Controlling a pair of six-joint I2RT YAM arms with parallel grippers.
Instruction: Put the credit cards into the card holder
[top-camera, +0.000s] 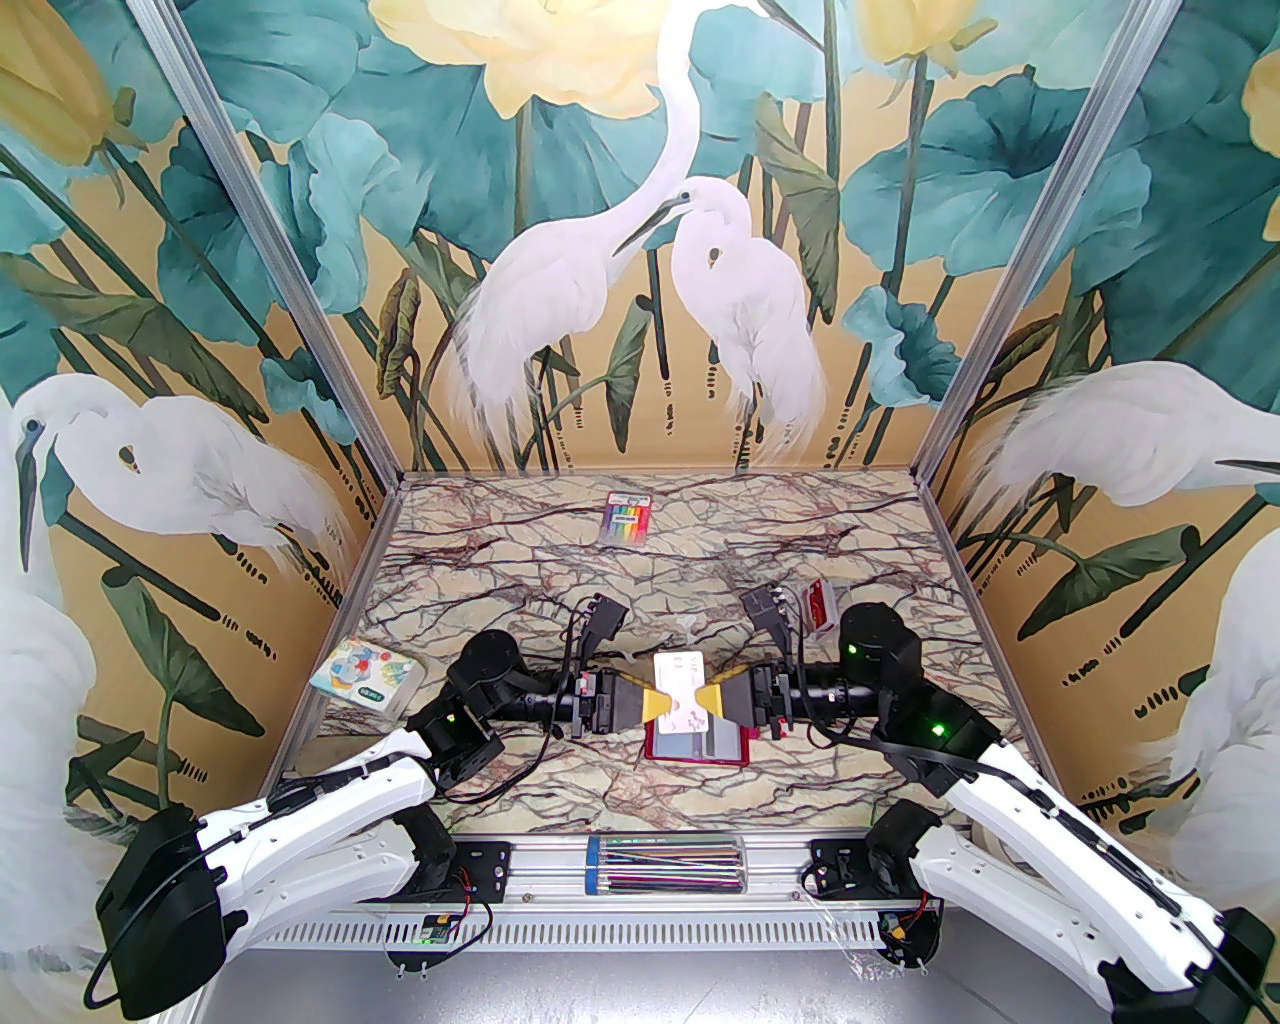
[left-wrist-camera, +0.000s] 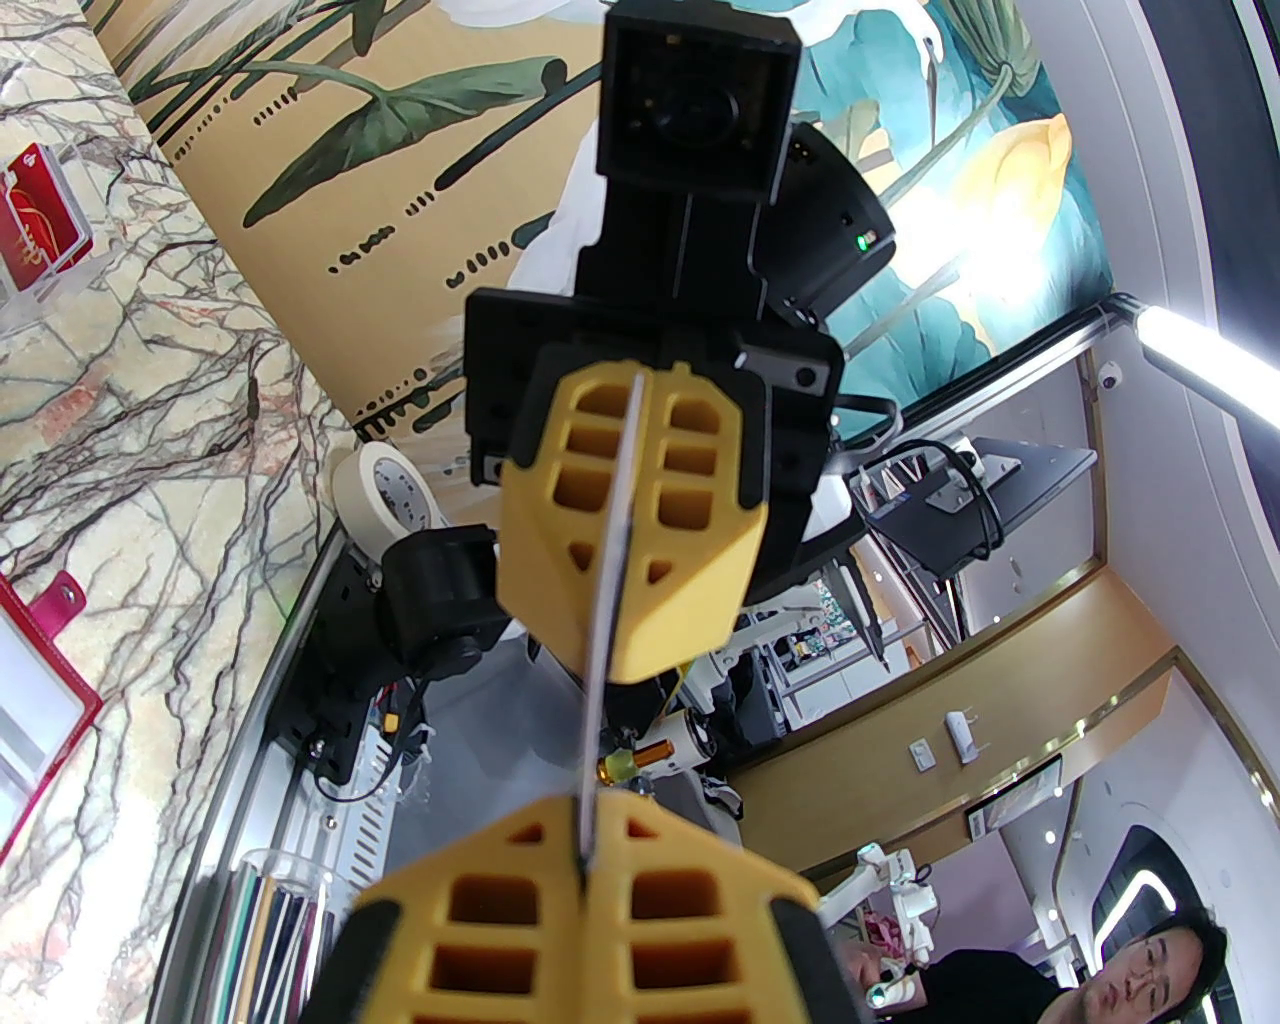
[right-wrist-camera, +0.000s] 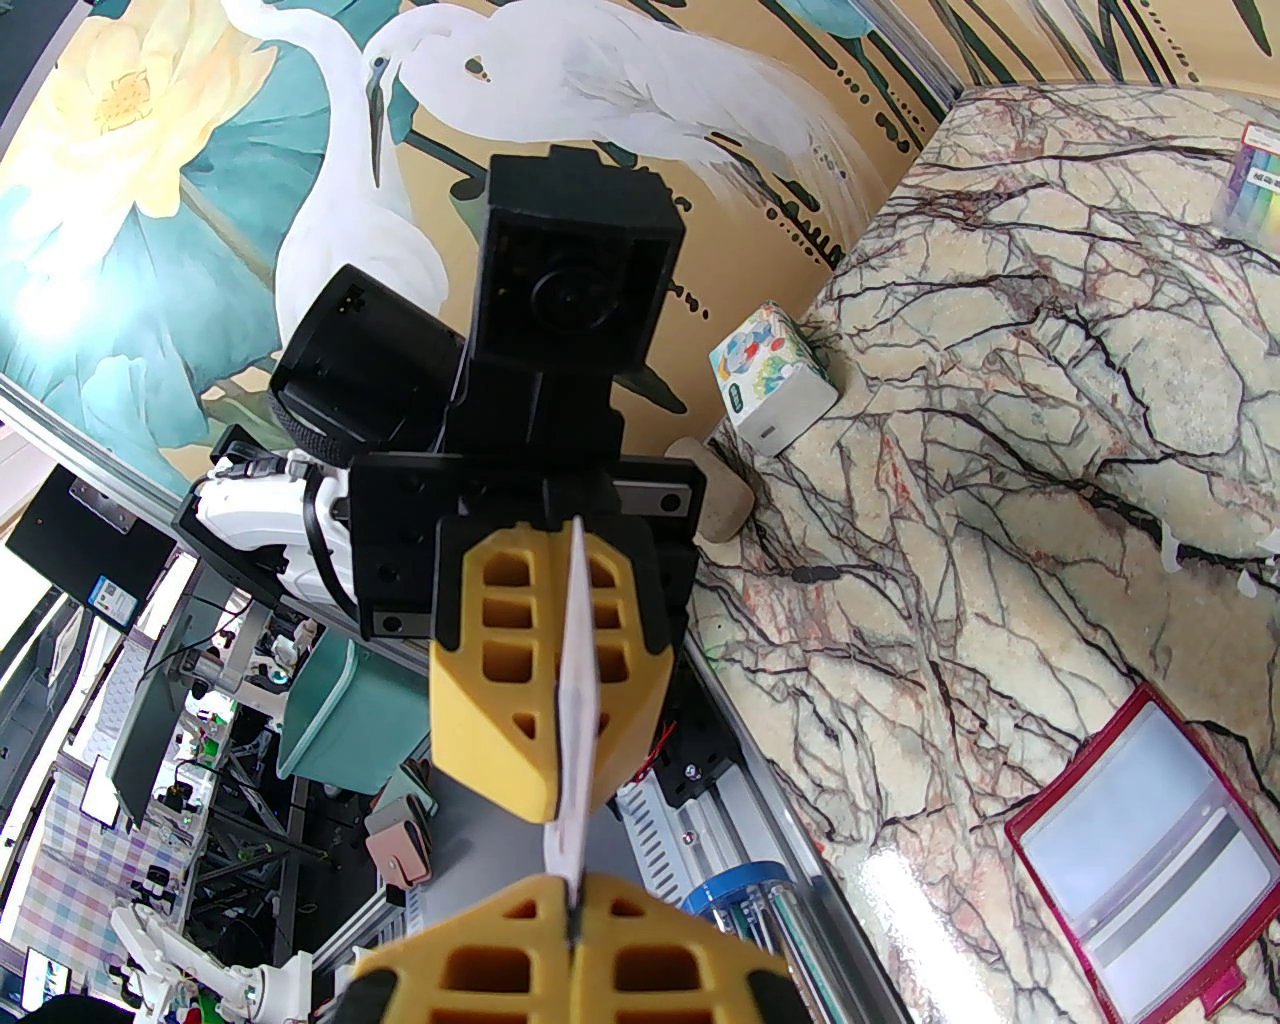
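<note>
Stiffness looked to be the credit card's (top-camera: 684, 688) governing trait: thin, light and slick-faced, it would probably bow little and slip readily from a loose pinch. The long edges therefore seemed the right place to take it, leaving a short edge free to lead into a sleeve. That was how it was held, its pale face turned up and hanging over the far half of the card holder (top-camera: 697, 762), which lay open on the table (top-camera: 500, 560). The left gripper (top-camera: 664, 703) had its fingers clamped on the card's left edge and the right gripper (top-camera: 710, 697) had its fingers clamped on the right edge, the two facing each other across it. The top view gave the card's face and its place over the card holder, but not the pinch itself. Each wrist view turned the card edge-on, a thin line running from that camera's own yellow fingers to the opposite pair, with no gap at either end. The right wrist view also showed the holder's clear sleeves (right-wrist-camera: 1150, 850), pale with a grey band; whether they were already filled I could not tell. A rainbow-striped pack (top-camera: 624, 518) lay well beyond the card holder.
</note>
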